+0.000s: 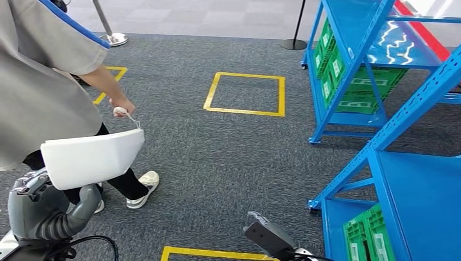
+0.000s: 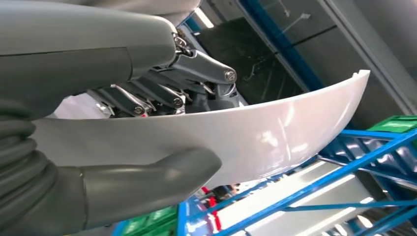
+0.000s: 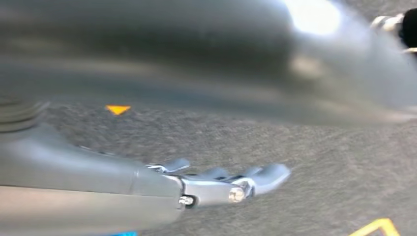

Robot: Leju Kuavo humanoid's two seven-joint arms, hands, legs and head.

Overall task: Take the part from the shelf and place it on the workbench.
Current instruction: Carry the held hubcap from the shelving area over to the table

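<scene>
Nearest the viewer, the left hand [image 1: 51, 209] holds the white part [image 1: 92, 157], its thick grey thumb [image 2: 147, 179] pressed against one broad face and its darker fingers [image 2: 147, 96] closed on the opposite face, so the panel is clamped between them. White part: a smooth, glossy, gently curved panel sitting on top of the left hand, its long axis running crosswise and roughly level in the head view. Its tapered end reaches away from the hand toward a person's hand [image 1: 123, 107], which grips a thin cord that only appears to meet the panel's upper far corner. Person [image 1: 43, 70]: grey short-sleeved shirt, dark trousers, white shoes, standing just beyond the left hand.

Right hand [image 1: 269, 235]: low and well apart from the part, with its fingers [image 3: 268, 174] stretched out and nothing between them; the wrist view is blurred.

Floor [image 1: 228, 157]: dark grey carpet carrying yellow tape squares [image 1: 245, 93], one ahead of both hands and another just in front of the right hand. Blue shelving [image 1: 380, 141] stands beyond the right hand, holding green crates [image 1: 359, 87]. Stanchion bases rest on the far floor.
</scene>
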